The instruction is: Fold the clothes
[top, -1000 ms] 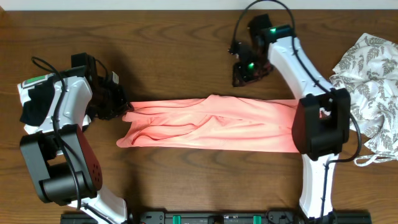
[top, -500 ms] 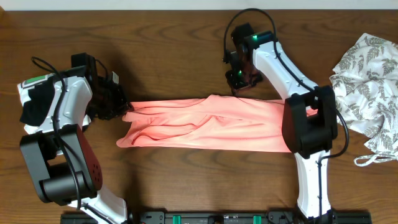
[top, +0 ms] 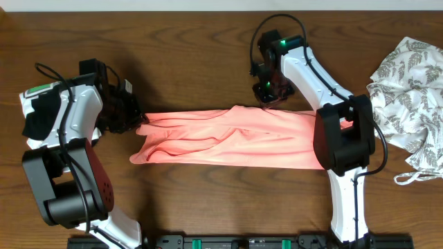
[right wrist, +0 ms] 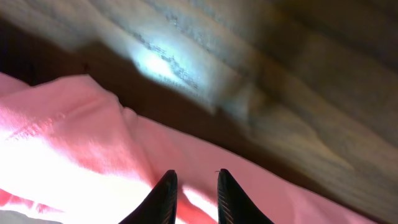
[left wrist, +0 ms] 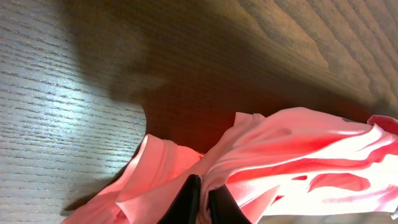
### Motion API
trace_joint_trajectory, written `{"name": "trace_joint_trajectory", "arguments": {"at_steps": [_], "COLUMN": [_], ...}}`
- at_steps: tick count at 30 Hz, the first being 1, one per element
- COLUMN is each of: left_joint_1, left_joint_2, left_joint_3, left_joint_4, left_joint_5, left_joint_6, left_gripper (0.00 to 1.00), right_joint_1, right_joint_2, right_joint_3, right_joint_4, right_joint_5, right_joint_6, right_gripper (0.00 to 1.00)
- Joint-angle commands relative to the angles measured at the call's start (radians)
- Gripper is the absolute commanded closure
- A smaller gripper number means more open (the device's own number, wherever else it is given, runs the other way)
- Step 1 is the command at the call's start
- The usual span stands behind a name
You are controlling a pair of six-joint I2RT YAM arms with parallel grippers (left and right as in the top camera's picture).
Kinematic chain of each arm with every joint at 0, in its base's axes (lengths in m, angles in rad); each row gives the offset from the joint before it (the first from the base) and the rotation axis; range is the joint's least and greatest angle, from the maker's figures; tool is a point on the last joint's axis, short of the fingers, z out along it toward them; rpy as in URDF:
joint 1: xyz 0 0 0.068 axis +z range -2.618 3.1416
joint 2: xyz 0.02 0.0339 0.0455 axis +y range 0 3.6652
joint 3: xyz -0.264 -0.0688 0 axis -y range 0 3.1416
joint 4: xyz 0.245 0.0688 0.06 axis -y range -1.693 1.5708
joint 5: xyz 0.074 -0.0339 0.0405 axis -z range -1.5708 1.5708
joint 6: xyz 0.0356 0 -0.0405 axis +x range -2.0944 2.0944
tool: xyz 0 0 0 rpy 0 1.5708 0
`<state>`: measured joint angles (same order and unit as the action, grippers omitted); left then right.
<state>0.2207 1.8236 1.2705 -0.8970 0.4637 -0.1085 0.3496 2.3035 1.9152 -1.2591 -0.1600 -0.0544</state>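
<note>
I am pinching the pink T-shirt (top: 235,138), lying stretched across the table (top: 208,48), with the left gripper (left wrist: 203,186) clamped on its left end. The right gripper (right wrist: 194,180) is hovering slightly apart over the far edge. The fabric is looking soft and limp, so I am judging an edge pinch best.

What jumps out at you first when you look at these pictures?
A long salmon-pink T-shirt stretches across the middle of the dark wooden table. The left fingers pinch its left end. A white leaf-print garment lies crumpled at the table's right edge.
</note>
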Motion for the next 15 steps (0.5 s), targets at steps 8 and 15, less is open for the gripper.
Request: {"name": "trace_joint_trajectory", "arguments": {"at_steps": [8, 15], "left_joint_1": [0.005, 0.005], "left_joint_2": [-0.011, -0.011], "left_joint_3": [0.009, 0.009], "left_joint_4": [-0.003, -0.004], "left_joint_5": [-0.013, -0.013], "left_joint_6": [-0.008, -0.008], "left_gripper": [0.86, 0.86], "right_joint_1": [0.045, 0.083], "right_joint_2": [0.008, 0.008], "right_joint_3": [-0.006, -0.013], "right_joint_4": [-0.084, -0.004], "right_joint_5": [-0.057, -0.050], "right_joint_6": [-0.060, -0.048], "right_gripper": [0.76, 0.77]}}
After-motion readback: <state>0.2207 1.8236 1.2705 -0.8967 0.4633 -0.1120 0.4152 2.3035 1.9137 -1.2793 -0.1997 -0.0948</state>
